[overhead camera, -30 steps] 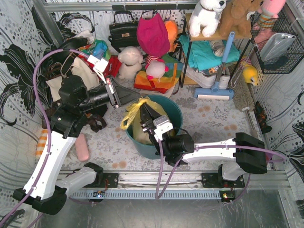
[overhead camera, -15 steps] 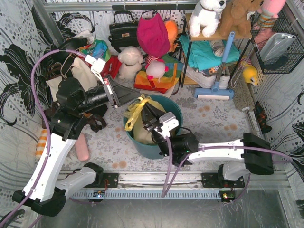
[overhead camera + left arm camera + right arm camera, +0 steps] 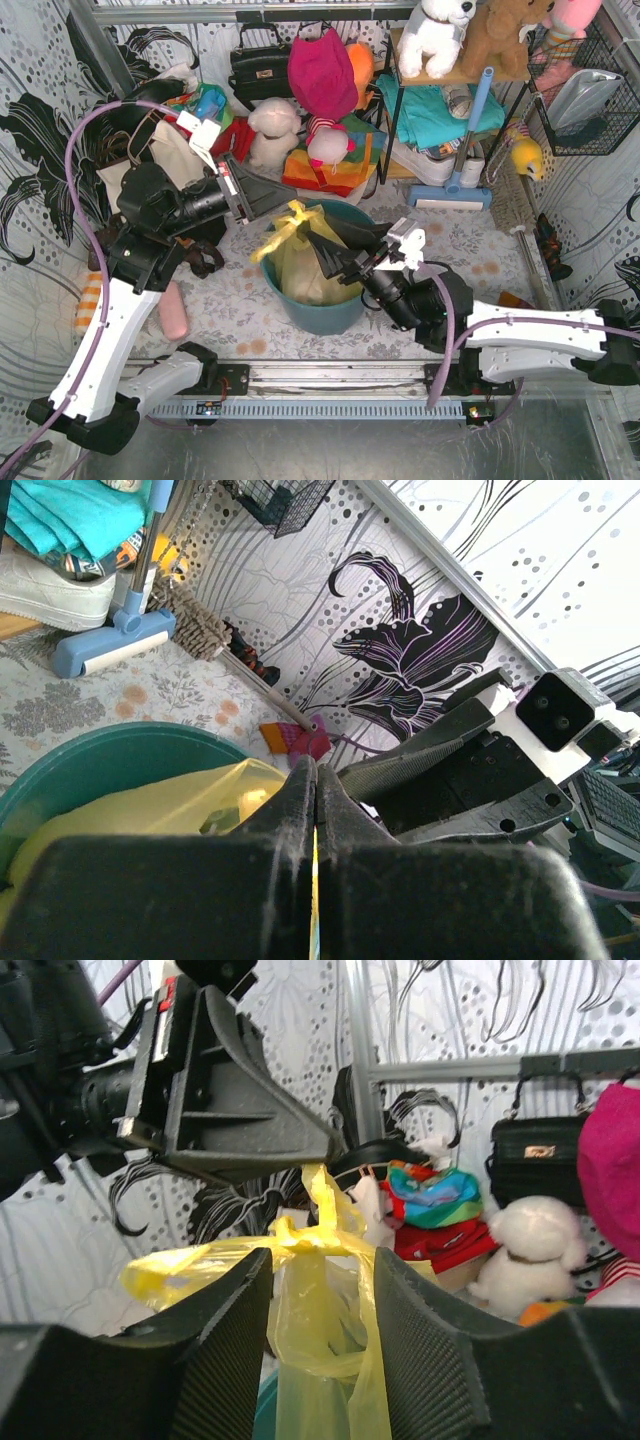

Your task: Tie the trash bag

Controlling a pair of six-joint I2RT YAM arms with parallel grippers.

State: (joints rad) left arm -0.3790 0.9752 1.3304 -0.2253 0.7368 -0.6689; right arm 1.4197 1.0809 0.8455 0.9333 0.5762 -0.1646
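Observation:
The trash bag (image 3: 298,262) is thin yellow plastic and sits in the round teal bin (image 3: 335,312). Its top is gathered into a knot (image 3: 318,1237) with a strip rising from it. My left gripper (image 3: 291,206) is shut on that strip just above the bin; in the left wrist view a thin yellow line shows between its closed fingers (image 3: 300,790), with the bag (image 3: 150,805) below. My right gripper (image 3: 323,249) is open at the bin's right side. Its fingers (image 3: 235,1320) straddle the bag's neck (image 3: 325,1340) below the knot without closing.
A cream tote (image 3: 165,150) and a black handbag (image 3: 260,65) stand at the back left. Plush toys and bright cloths (image 3: 320,140) lie behind the bin. A shelf and blue floor brush (image 3: 450,190) are at back right. A pink object (image 3: 175,312) lies at the left.
My right gripper swung from over the bin's near side to its right side and now points left at the bag's neck. My left gripper rose slightly, keeping the strip pulled up.

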